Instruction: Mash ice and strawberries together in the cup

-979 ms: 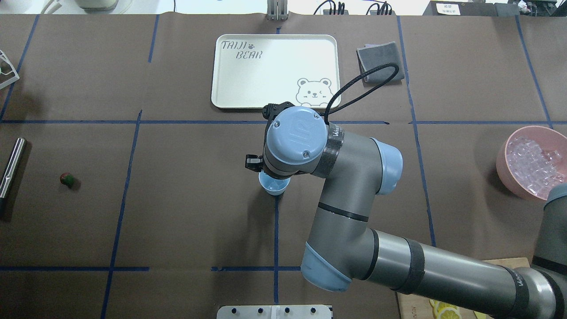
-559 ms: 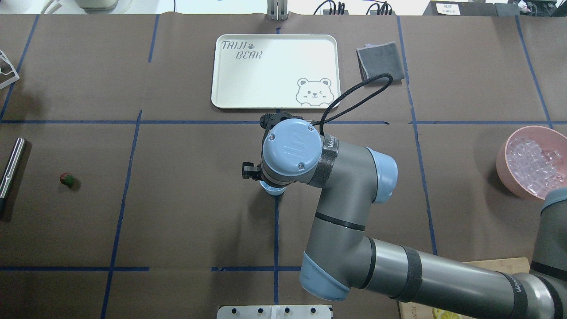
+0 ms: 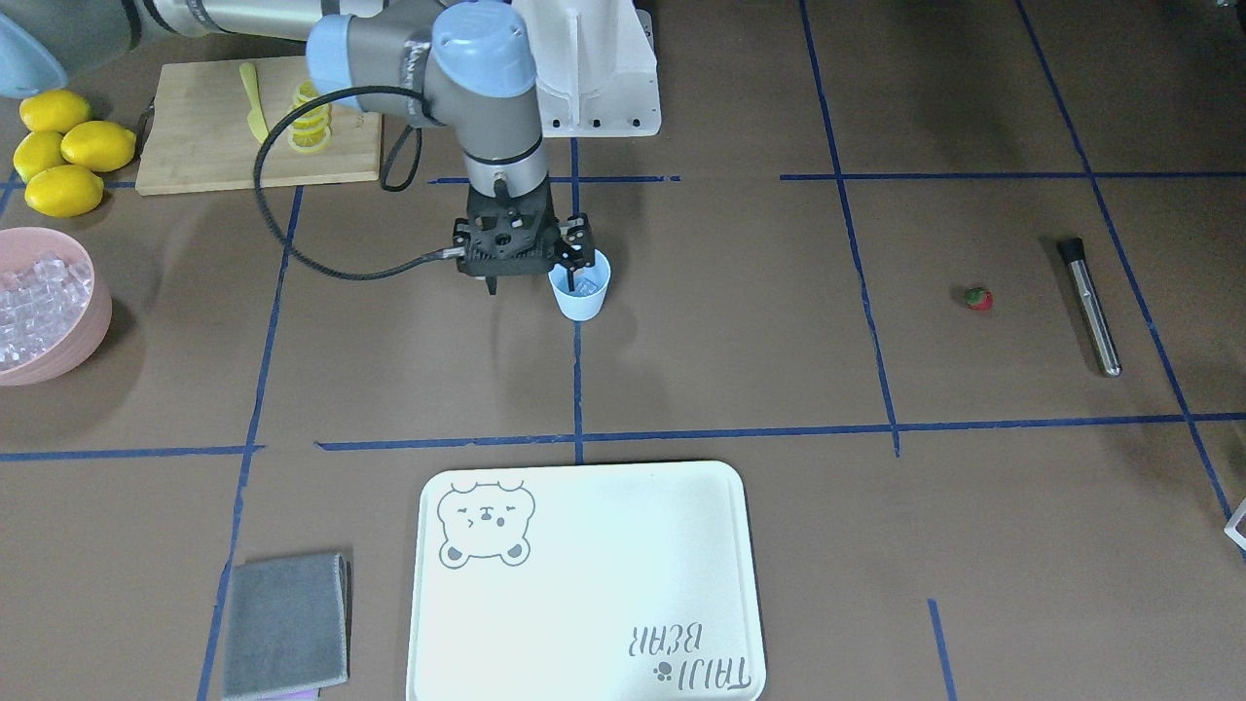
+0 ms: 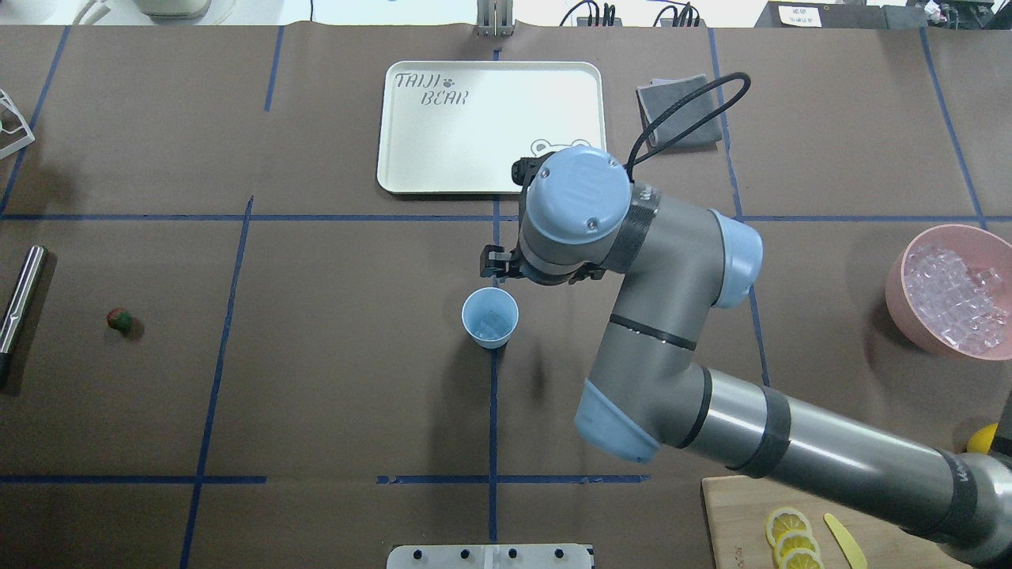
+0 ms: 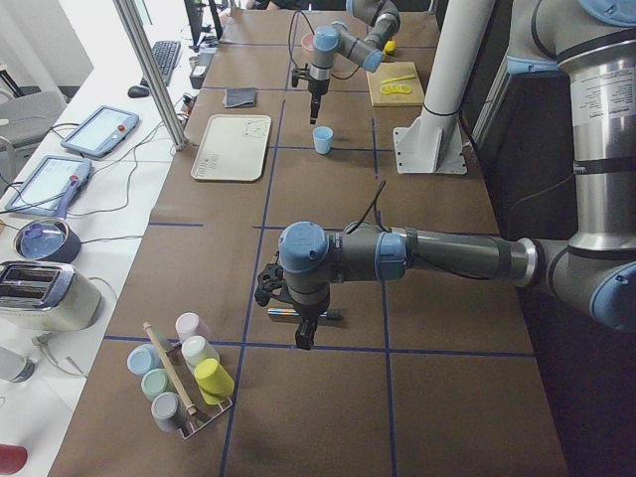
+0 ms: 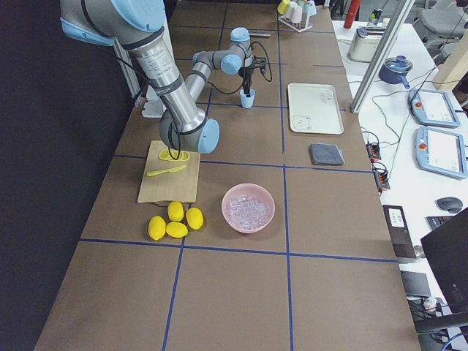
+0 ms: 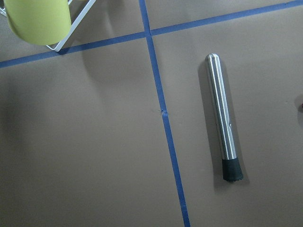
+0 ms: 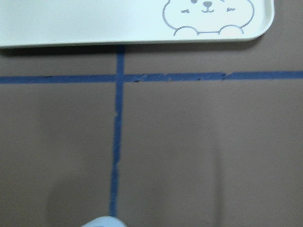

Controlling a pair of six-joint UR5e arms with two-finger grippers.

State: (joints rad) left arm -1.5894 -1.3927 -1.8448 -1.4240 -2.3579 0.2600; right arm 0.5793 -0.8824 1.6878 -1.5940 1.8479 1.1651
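The light-blue cup [image 4: 490, 318] stands upright at the table's middle, also in the front view [image 3: 580, 289]. A clear ice cube [image 4: 495, 322] lies inside it. My right gripper [image 3: 531, 277] is open and empty, above the table just beside the cup, on the tray's side of it. The cup's rim [image 8: 106, 222] shows at the bottom edge of the right wrist view. The tiny red strawberry [image 4: 119, 319] lies far left, near a steel muddler [image 4: 21, 296]. My left gripper [image 5: 301, 333] hovers over the muddler [image 7: 222, 118]; I cannot tell whether it is open or shut.
A pink bowl [image 4: 897, 276] of ice cubes stands at the far right. A white bear tray [image 4: 474, 142] and a grey cloth [image 3: 285, 623] lie beyond the cup. A cutting board [image 3: 195, 146] with lemon slices and whole lemons [image 3: 63, 146] sits near the right arm's base. A cup rack [image 5: 184, 383] stands at the left end.
My right gripper has moved off the cup, away towards the tray and to the right. The cup is now uncovered, with ice in it.
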